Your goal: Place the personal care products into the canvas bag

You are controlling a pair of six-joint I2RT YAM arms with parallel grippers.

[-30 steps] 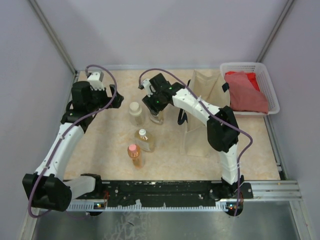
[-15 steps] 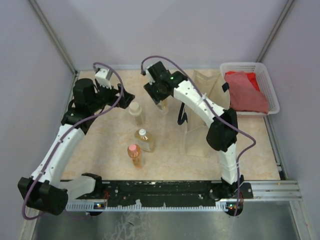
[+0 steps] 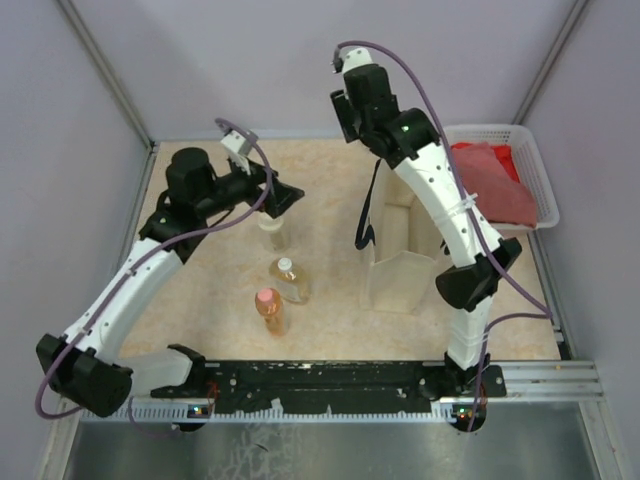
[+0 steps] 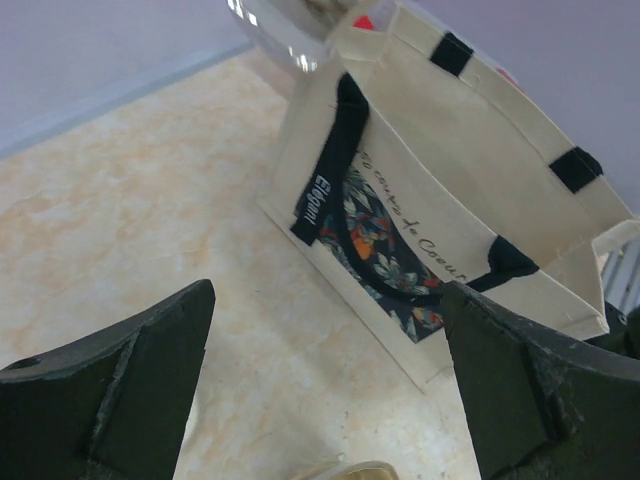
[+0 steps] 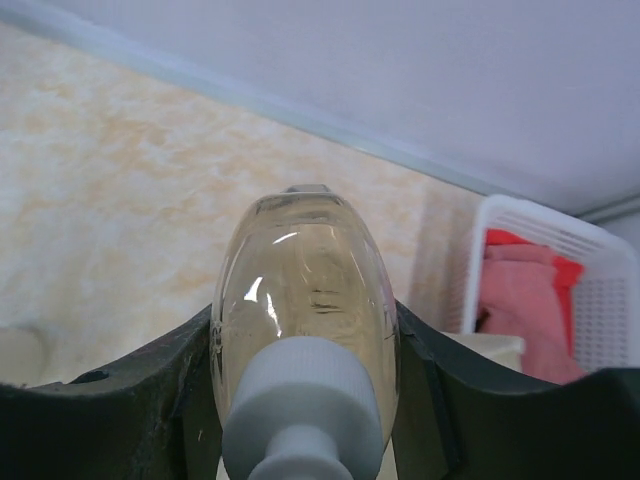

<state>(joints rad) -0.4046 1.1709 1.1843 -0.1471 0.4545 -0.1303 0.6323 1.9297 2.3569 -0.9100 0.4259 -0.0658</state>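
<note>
Top view: the right arm (image 3: 440, 190) is raised at upper centre, above the canvas bag (image 3: 398, 262). Three bottles (image 3: 288, 280) stand centre-left on the bench (image 3: 200, 290).

Left wrist: the left gripper (image 4: 325, 390) gapes wide, facing the bag, whose strap tag (image 4: 318, 200) apparently reads "Elegant", with "de Coeur" in script.

Right wrist: the right gripper (image 5: 305, 340) clamps a white-capped amber bottle (image 5: 305, 270).

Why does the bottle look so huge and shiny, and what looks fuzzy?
Right wrist view: the bottle sits right by the lens, so it looks huge, with white glints of light and a blurry cap. Left wrist view: the close fingers are soft, the bag sharp.
</note>
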